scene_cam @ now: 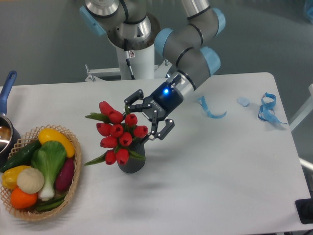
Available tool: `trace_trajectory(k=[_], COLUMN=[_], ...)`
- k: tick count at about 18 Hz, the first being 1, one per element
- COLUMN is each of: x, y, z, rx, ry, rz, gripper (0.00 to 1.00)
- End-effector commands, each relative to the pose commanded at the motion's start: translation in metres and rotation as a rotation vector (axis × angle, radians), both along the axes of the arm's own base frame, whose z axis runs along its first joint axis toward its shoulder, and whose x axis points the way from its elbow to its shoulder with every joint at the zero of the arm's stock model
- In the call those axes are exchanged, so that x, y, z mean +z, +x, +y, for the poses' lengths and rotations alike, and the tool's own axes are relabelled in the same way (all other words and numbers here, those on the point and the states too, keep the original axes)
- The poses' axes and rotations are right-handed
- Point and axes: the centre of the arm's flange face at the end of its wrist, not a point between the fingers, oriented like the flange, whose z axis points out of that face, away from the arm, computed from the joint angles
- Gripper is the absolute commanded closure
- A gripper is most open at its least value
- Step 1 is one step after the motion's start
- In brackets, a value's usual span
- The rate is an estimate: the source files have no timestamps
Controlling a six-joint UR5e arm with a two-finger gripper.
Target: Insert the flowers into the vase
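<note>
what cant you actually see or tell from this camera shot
- Vase: the mouth and the stems inside, hidden by the flowers.
- Pot: cut off by the left edge.
- Small pale thing by the blue ribbon: too small to tell.
- Base of the arm: hidden behind the table.
</note>
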Motion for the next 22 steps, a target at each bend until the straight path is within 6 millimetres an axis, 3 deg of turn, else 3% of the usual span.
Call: trace_trajectory(k=[3, 9, 13, 22], x=[0.012, 0.08, 0.112, 0.162], y=[-0.017, -0.043, -0.061, -0.083], z=[-0.02, -0.082, -0.1, -0.158], rx=[0.042, 0.205, 0.274, 0.51], ry=[-0.059, -0.173, -0.208, -0.811], rz=[0.116, 0.327, 0.391, 0.661], gripper=[0.0, 0.0, 0.0, 0.0])
